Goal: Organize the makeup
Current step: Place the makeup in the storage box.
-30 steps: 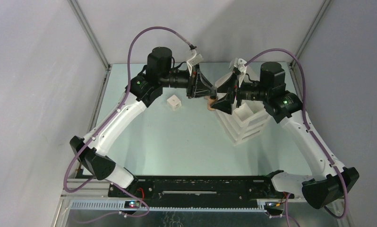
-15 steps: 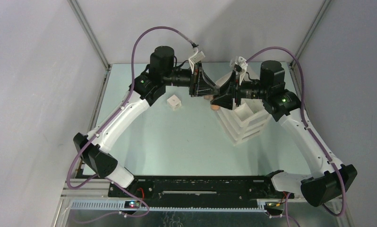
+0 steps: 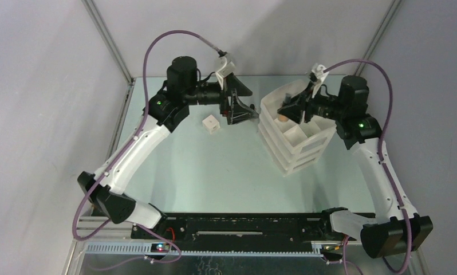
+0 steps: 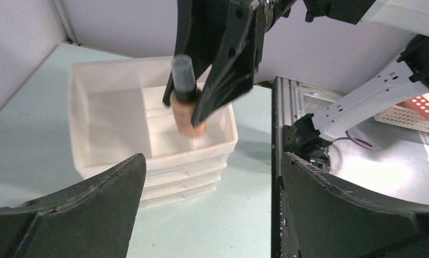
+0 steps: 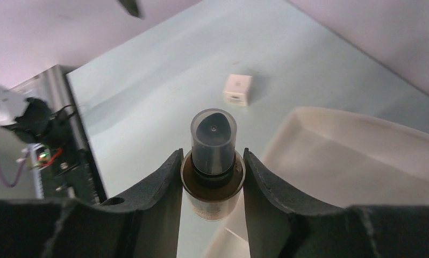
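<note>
Open pale-green surface is lying between the two arms, with the widest free stretch at the near middle. The left end effector is hanging released, its jaws spread wide with nothing between them, just left of the white drawer organizer and clear of its left edge. A small white box is sitting alone on the surface, left of that end effector and near it.

The right end effector is reaching in from the right over the organizer's top tray and is grasping a beige bottle with a dark cap. In the right wrist view the fingers are pressing on both sides of the bottle's neck, cap pointing toward the camera. The bottle is hanging upright, slightly tilted, over the divided compartments of the top tray. Whether its base is touching the tray floor cannot be told. The organizer is standing as a stack of tiers, turned at an angle on the right half of the surface.

Grey panels are closing in the left, right and far sides, with metal frame posts running up at the far corners. Purple cables are looping above both arms.
</note>
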Controlling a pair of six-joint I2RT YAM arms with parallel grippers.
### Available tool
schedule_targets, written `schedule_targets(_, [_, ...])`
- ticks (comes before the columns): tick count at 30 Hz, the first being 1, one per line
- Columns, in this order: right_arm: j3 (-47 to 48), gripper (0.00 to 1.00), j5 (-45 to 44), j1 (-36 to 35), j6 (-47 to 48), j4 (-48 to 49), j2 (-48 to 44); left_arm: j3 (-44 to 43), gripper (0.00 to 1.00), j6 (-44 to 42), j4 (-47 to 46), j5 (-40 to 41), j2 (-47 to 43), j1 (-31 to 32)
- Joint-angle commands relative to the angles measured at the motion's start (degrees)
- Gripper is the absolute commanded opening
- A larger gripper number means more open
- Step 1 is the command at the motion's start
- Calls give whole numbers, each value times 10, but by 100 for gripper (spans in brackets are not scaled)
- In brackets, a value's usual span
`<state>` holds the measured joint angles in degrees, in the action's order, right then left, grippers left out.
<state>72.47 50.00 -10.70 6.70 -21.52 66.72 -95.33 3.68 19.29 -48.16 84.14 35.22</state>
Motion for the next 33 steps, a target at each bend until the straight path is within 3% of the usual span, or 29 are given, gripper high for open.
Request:
schedule_targets(1, [0, 0, -17, 55, 27, 42, -26, 33, 100, -45, -6, 24, -61, -18])
schedule_targets(8, [-7, 0, -73, 129, 68, 61, -30, 86, 100, -81, 3, 59, -96, -22])
schedule_targets(17, [-27, 0, -120, 167, 96, 86, -16, 119, 100, -95, -8, 77, -115, -26])
schedule_targets(33, [-67, 0, -132, 169, 86, 139, 23, 144, 100, -119, -19, 127, -105, -28])
